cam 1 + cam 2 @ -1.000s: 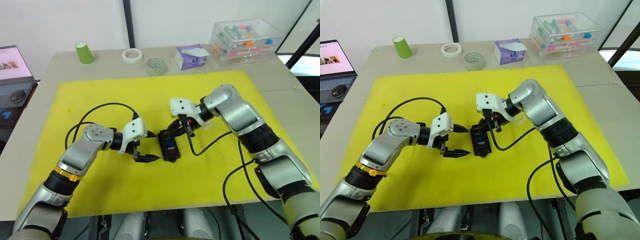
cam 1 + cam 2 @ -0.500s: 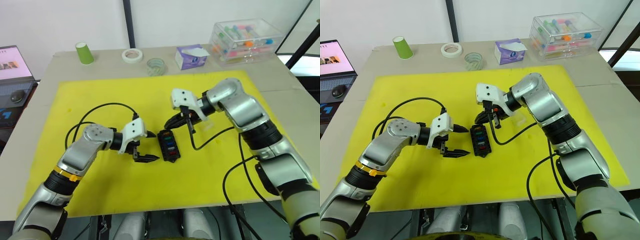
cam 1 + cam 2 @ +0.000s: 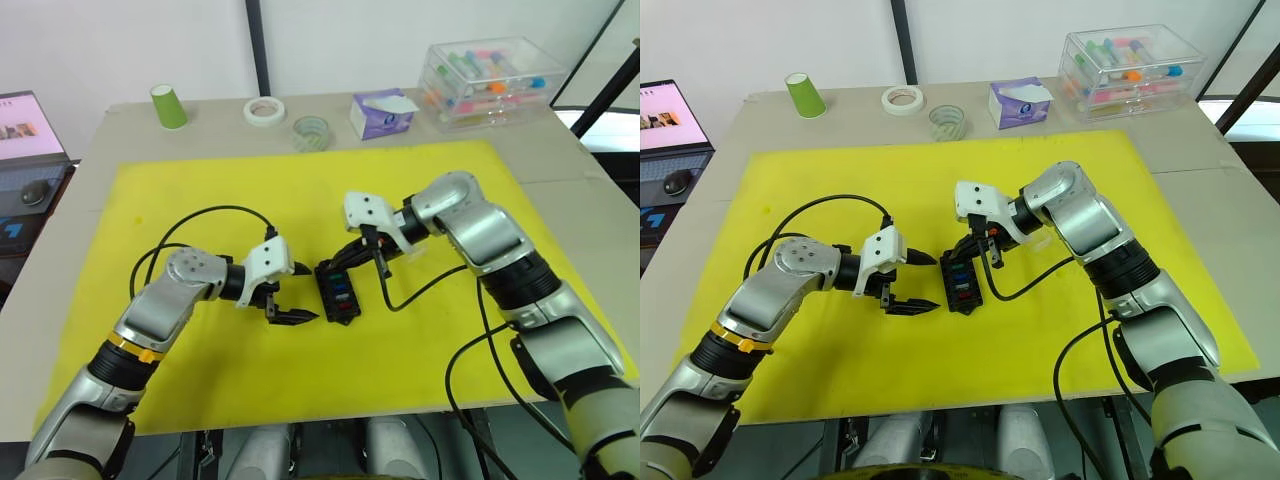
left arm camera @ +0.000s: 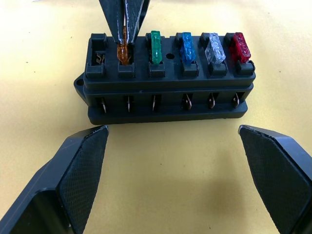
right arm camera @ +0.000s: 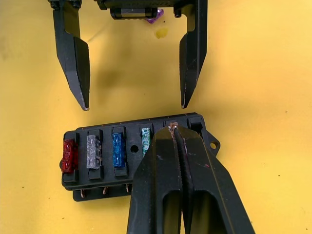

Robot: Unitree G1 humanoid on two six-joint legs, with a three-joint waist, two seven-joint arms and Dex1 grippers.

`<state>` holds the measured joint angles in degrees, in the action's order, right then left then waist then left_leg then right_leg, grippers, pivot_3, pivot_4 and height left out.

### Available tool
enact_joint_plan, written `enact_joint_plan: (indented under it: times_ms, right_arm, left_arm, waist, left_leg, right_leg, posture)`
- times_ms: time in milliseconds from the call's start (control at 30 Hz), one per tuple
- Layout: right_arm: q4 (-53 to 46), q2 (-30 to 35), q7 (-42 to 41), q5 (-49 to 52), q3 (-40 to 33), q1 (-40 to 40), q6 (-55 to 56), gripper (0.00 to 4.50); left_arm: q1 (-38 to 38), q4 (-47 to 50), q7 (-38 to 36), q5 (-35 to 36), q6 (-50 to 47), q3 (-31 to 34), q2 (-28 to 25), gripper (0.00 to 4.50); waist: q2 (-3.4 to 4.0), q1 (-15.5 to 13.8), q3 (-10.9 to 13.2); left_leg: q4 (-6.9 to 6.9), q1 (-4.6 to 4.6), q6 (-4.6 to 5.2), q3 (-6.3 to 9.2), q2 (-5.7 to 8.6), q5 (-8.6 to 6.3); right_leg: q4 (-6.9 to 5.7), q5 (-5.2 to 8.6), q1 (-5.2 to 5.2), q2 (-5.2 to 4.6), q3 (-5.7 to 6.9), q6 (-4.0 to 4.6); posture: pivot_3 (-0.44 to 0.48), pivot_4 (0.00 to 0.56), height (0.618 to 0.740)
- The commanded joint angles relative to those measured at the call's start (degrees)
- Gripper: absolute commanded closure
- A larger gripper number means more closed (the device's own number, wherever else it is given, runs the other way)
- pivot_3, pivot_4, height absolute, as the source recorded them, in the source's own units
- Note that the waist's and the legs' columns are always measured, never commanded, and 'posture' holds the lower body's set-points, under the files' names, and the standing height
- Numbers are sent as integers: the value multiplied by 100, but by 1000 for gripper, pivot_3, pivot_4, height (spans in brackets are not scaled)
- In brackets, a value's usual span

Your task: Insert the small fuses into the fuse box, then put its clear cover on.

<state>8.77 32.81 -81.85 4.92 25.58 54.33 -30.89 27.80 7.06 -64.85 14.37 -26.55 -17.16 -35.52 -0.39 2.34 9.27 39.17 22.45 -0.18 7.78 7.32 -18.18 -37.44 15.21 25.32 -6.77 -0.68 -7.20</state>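
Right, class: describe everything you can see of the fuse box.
The fuse box is a black plastic block lying flat on the yellow mat, six slots in a row. Red, clear, blue and green fuses sit seated; the right gripper presses its shut tips on an amber fuse in the fifth slot; the end slot is empty. The left gripper waits open beside it.

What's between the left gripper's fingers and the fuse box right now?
Nothing: bare yellow mat. In the left wrist view the left gripper stands open, its fingers short of the fuse box, not touching it.
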Motion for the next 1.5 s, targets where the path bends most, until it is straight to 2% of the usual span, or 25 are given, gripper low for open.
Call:
enact_joint_plan:
  times_ms: [33,500,933,1233,1400,1500]
  right_arm:
    - [94,77,27,-111,37,-103,151,4469]
    - [643,159,8,-382,266,-441,504,4469]
    - [487,128,-11,-337,172,-415,463,4469]
    - [-668,332,14,435,-630,-48,-528,4469]
    - [-1123,835,44,659,-991,-149,-685,4469]
    - [-1281,1332,47,586,-1136,-418,-481,4469]
  left_arm:
    - [59,160,-32,21,67,76,-31,0]
    - [60,190,-43,29,52,77,-43,0]
    - [60,207,-82,55,44,121,-74,0]
    - [55,689,-87,700,-501,761,-280,0]
    - [-111,1172,-116,1336,-1169,1522,-854,0]
    - [-471,1363,-198,1595,-1436,2090,-1428,0]
  waist:
    - [0,0,0]
    - [-4,-28,-9]
    - [-5,-48,-32]
    - [-5,-43,-31]
    - [-5,-38,-30]
    - [-4,-42,-29]
  left_leg:
    - [0,0,0,0,0,0]
    - [3,-6,0,3,1,0]
    - [3,-8,0,4,1,0]
    - [2,-3,0,4,1,0]
    - [0,-1,0,5,0,0]
    - [-3,-1,0,4,-1,0]
  right_leg:
    - [0,0,0,0,0,0]
    - [1,0,-13,0,2,0]
    - [3,0,-17,0,3,0]
    - [3,0,-8,-1,2,0]
    - [4,0,-5,0,-1,0]
    - [6,0,-5,0,-4,0]
  posture:
    - [0,150,740]
    - [0,150,740]
    - [0,150,740]
    - [0,150,740]
    - [0,150,740]
    - [0,150,740]
